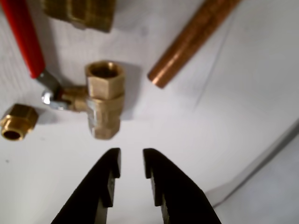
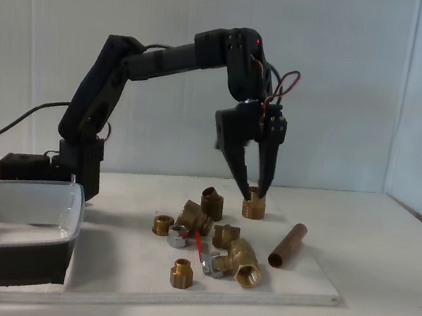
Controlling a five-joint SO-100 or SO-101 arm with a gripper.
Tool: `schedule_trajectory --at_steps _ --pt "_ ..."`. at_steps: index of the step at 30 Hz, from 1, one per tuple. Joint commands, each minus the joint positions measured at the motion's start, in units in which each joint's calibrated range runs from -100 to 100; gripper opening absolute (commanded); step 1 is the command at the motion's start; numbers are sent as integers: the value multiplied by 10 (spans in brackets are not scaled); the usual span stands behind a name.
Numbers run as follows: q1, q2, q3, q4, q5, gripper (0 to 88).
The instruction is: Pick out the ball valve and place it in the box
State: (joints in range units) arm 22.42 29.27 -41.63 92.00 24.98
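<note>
Two black fingers of the gripper hang slightly parted and empty, approaching the ball valve near the board's front edge; next, descend and straddle its body.

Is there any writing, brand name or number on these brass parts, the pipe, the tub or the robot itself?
None that can be read.
Ball valve: no marking shows on the brass body or red handle in the wrist view, which is blurred.
Copper pipe: bare.
Box: no label.
Arm: plain black, no lettering visible in the fixed view.
Gripper: plain black.
</note>
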Motion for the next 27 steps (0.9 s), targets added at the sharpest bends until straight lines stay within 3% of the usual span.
schedule_trajectory --at_steps 1,9,17,23,27 --pt "-11 -2 -29 68 84 39" --pt "-15 -1 -21 70 208 39" --pt "3 -7 -29 70 285 44" --pt "19 -6 -28 70 382 39" --pt "20 -7 -28 70 412 39"
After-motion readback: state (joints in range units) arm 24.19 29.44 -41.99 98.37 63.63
